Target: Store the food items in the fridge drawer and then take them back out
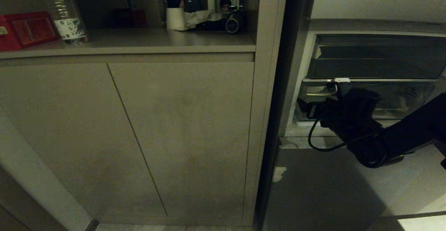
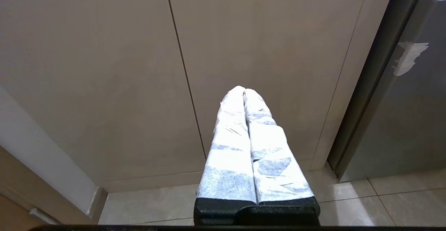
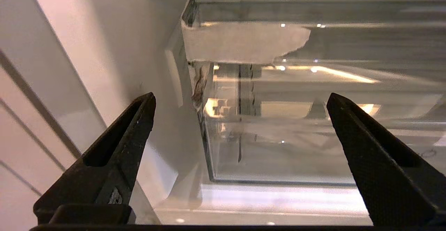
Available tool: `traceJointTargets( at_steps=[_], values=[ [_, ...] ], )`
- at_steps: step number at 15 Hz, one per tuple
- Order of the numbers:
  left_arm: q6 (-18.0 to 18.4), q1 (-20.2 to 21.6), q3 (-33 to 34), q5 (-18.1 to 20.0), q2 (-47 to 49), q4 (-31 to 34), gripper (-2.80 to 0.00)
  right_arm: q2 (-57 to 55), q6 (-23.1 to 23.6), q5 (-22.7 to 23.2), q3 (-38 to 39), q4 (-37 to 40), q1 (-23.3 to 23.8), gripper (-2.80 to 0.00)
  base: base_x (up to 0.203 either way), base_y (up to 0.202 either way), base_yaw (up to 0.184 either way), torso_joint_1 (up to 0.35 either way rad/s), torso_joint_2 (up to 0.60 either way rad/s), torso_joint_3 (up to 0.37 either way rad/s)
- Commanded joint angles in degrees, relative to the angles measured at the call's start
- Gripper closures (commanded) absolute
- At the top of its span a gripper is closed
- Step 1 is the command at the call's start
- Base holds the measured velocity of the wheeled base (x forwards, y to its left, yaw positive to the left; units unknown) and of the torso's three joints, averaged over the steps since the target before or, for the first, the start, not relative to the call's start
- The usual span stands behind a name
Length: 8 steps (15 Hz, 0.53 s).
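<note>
The fridge drawer (image 1: 400,100), clear plastic, sits shut inside the open grey fridge at the right of the head view. In the right wrist view its transparent front wall (image 3: 296,147) fills the space ahead, close to the fridge's inner side wall. My right gripper (image 1: 306,106) reaches toward the drawer's left end. It (image 3: 240,104) is open, with black fingertips (image 3: 144,112) spread wide and nothing between them. My left gripper (image 2: 244,91) is shut, its white-wrapped fingers pressed together and empty, facing a cabinet door low near the floor. The food items are out of view.
A second clear compartment (image 1: 376,62) lies above the drawer, with a white torn patch (image 3: 244,43) on its edge. Beige cabinet doors (image 1: 181,137) stand left of the fridge. The shelf above holds a water bottle (image 1: 66,15), a red box (image 1: 26,29) and a white cup (image 1: 175,18).
</note>
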<state>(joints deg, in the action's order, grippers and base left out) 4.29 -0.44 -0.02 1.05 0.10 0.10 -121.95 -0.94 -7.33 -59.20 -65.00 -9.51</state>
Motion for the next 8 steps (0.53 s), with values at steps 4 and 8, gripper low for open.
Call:
traceJointTargets(
  at_steps=[4, 8],
  values=[
    [0.02, 0.00, -0.06, 0.01, 0.08, -0.01, 0.00, -0.74, -0.20, 0.12, -0.65, -0.39, -0.07, -2.80, 0.000, 0.000, 0.000, 0.000, 0.00, 0.000],
    [0.02, 0.00, -0.04, 0.01, 0.08, -0.01, 0.00, -0.65, -0.20, 0.12, -0.82, -0.48, -0.07, 0.00, 0.000, 0.000, 0.000, 0.000, 0.00, 0.000]
  ],
)
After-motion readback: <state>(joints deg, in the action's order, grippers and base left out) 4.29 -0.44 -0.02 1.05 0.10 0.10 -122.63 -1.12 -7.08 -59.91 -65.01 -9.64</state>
